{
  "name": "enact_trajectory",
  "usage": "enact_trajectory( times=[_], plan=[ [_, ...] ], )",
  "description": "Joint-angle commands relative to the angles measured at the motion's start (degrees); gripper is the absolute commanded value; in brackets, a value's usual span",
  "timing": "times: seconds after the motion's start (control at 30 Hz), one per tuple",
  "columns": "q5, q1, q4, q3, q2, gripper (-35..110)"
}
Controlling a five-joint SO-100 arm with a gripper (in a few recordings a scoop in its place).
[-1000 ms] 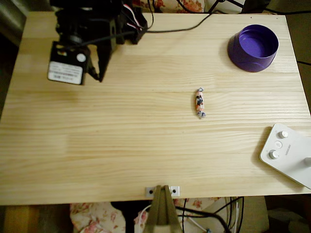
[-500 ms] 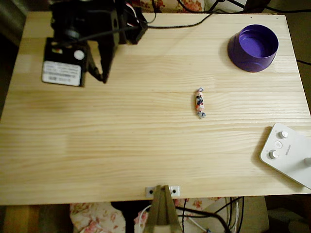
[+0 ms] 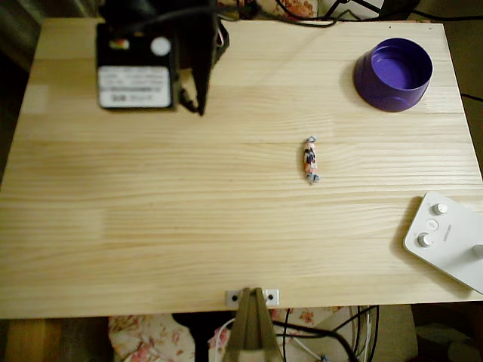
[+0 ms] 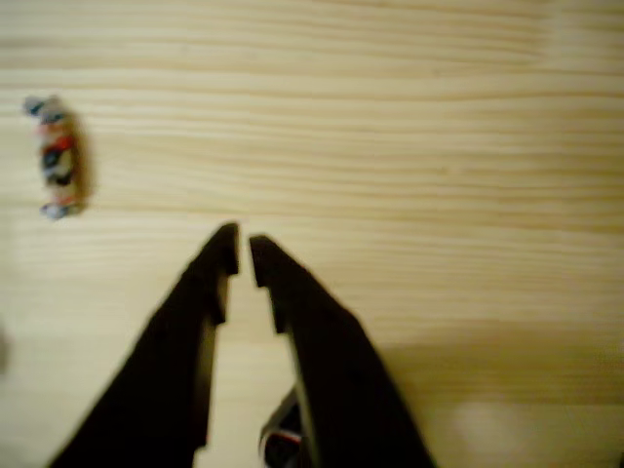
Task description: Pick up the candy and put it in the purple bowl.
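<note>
The candy [image 3: 310,160] is a small white wrapped sweet with red and dark blue marks, lying lengthwise on the wooden table right of centre. The purple bowl [image 3: 393,74] stands upright and empty at the back right corner. My black gripper [image 3: 198,108] hangs over the back left part of the table, well left of the candy and far from the bowl. In the wrist view the gripper [image 4: 244,246] points at bare wood, its two fingers nearly touching with nothing between them. There the candy [image 4: 57,156] lies off to the upper left.
A white device with knobs [image 3: 449,237] lies at the front right corner. A metal bracket [image 3: 252,296] sits on the table's [image 3: 189,226] front edge. Cables run along the back edge behind the arm.
The arm has swung to the right along the back of the table, bringing the gripper closer to the centre. The candy and bowl have not moved.
</note>
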Motion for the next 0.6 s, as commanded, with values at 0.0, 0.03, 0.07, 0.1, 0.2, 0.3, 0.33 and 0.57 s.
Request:
enact_trajectory(
  times=[0.0, 0.03, 0.07, 0.1, 0.2, 0.3, 0.33, 0.57],
  plan=[
    [1.8, -2.5, 3.9, -9.5, -2.5, -1],
    [2.3, -3.3, 5.0, -11.1, -3.6, -1],
    [2.7, -4.3, 6.2, -12.6, -4.5, -1],
    [3.2, -5.5, 7.1, -14.0, -5.4, -1],
    [5.4, -9.4, 9.7, -18.2, -8.1, -1],
    [8.2, -13.3, 11.9, -22.0, -10.5, -1],
    [8.9, -14.6, 12.4, -22.9, -11.2, -1],
    [15.4, -24.6, 15.3, -26.2, -14.7, -1]
  ],
)
